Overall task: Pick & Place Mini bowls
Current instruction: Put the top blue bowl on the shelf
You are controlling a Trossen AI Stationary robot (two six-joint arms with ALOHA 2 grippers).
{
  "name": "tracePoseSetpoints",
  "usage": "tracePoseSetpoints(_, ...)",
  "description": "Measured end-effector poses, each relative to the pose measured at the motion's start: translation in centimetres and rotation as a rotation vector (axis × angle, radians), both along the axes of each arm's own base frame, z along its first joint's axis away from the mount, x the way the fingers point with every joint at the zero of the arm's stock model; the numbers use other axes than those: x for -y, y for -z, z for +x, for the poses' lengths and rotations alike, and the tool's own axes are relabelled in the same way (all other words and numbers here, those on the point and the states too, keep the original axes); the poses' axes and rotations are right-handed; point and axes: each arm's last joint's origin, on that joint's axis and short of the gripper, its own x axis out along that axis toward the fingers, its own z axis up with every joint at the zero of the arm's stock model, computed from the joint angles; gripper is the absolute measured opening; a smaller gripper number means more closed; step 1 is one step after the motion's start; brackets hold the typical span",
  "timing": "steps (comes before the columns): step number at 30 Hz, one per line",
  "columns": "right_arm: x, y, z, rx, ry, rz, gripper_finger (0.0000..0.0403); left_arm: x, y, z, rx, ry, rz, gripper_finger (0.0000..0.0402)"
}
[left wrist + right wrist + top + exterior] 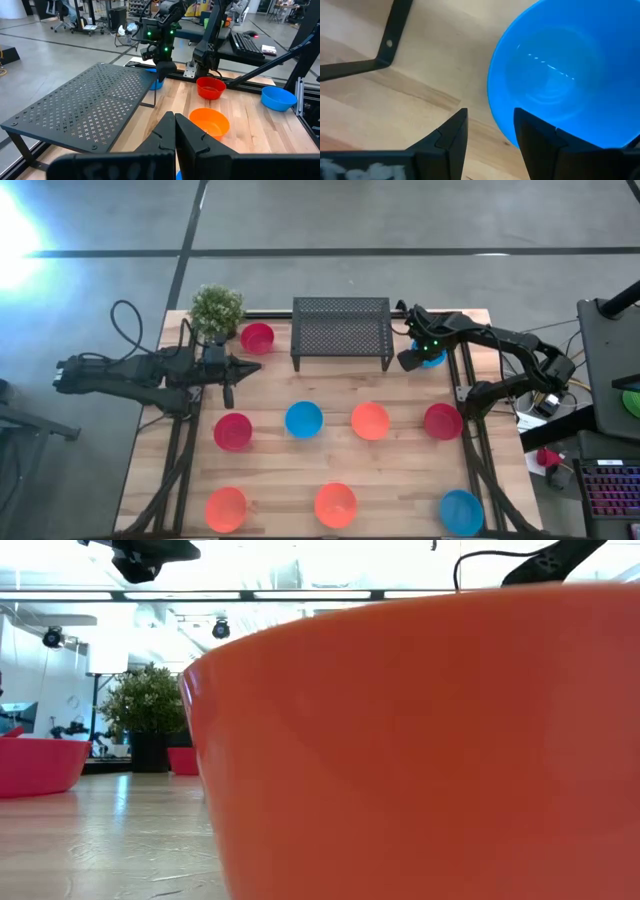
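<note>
The potted plant (217,310) stands left of the rack (341,330). One bowl (257,337) lies between them. Another bowl (432,356) sits just right of the rack.

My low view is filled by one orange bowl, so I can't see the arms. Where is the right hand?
Observer: The right hand is at the blue bowl beside the right end of the mesh rack, at the table's far side.
Operator: Is it gripping the bowl?
Observer: No. In the right wrist view its fingers stand open, and they appear to be astride the bowl's rim.
Operator: And the left hand?
Observer: The left hand is shut and empty, held still high above the table and pointing across it.
</note>
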Motion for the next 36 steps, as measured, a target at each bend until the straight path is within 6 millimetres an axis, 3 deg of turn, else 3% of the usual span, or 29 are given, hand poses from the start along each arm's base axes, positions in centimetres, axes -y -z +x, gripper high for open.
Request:
tracePoseSetpoints(7,-0.3,0.9,-0.5,-0.048,0.069,-0.003,0.016,0.0,0.0,0.0,0.0,0.0,0.0,0.0)
tracePoseSetpoints(26,-0.7,3.0,-0.9,-0.032,0.024,-0.041,0.0154,0.0,0.0,0.0,0.0,0.0,0.0,0.0)
tracePoseSetpoints(31,-0.8,3.2,-1.0,-0.04,0.017,-0.034,0.0119,0.0,0.0,0.0,0.0,0.0,0.0,0.0)
tracePoseSetpoints(36,-0.9,3.5,-1.2,-0.048,0.017,-0.029,0.0037,0.0,0.0,0.0,0.0,0.0,0.0,0.0)
